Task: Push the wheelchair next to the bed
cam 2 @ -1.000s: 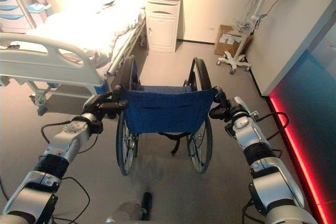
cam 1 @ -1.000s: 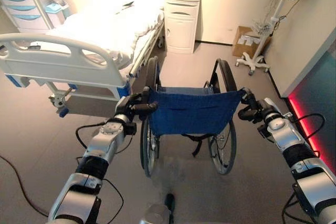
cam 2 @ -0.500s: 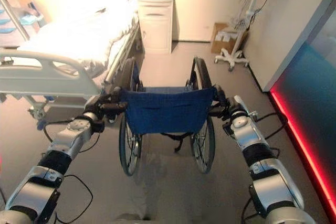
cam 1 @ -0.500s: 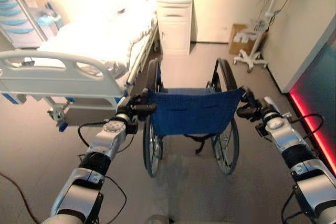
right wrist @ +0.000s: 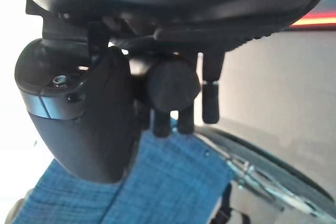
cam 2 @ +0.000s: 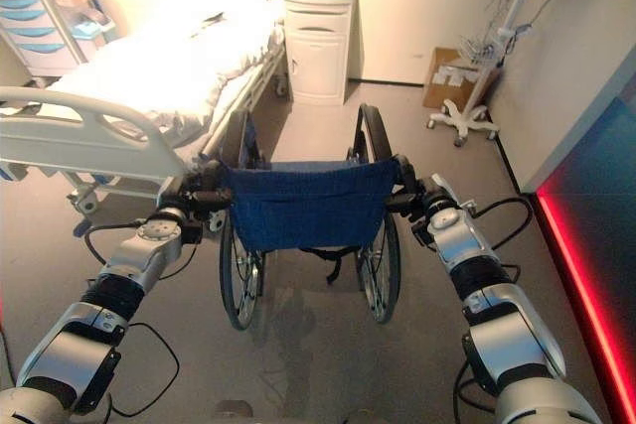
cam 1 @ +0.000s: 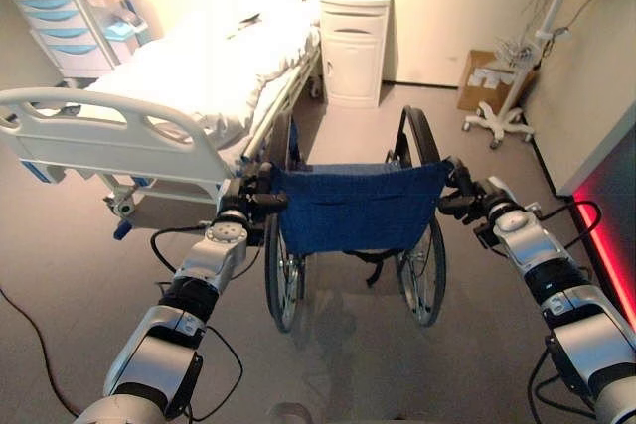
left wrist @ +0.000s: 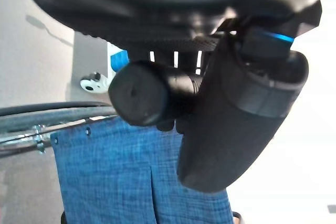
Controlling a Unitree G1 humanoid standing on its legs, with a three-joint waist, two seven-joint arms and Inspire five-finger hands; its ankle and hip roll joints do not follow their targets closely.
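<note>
A wheelchair (cam 1: 356,208) with a blue fabric back and large spoked wheels stands in front of me, its front pointing toward the far wall. My left hand (cam 1: 245,208) is shut on its left push handle (left wrist: 139,92), and my right hand (cam 1: 467,201) is shut on the right push handle (right wrist: 173,85). The hospital bed (cam 1: 189,76) with white sheets and a white footboard (cam 1: 114,131) lies ahead on the left. The wheelchair's left wheel is close to the bed's near right corner.
A white bedside cabinet (cam 1: 355,42) stands against the far wall past the bed. A drawer trolley (cam 1: 75,12) is at the far left. A monitor stand on a wheeled base (cam 1: 502,121) and a cardboard box (cam 1: 482,76) are at the far right. A wall with a red light strip (cam 1: 601,255) runs along the right.
The whole scene has shifted as I walk forward. The wheelchair has rolled ahead with me and now sits a little farther from the bed's corner. Both hands keep their hold on the handles.
</note>
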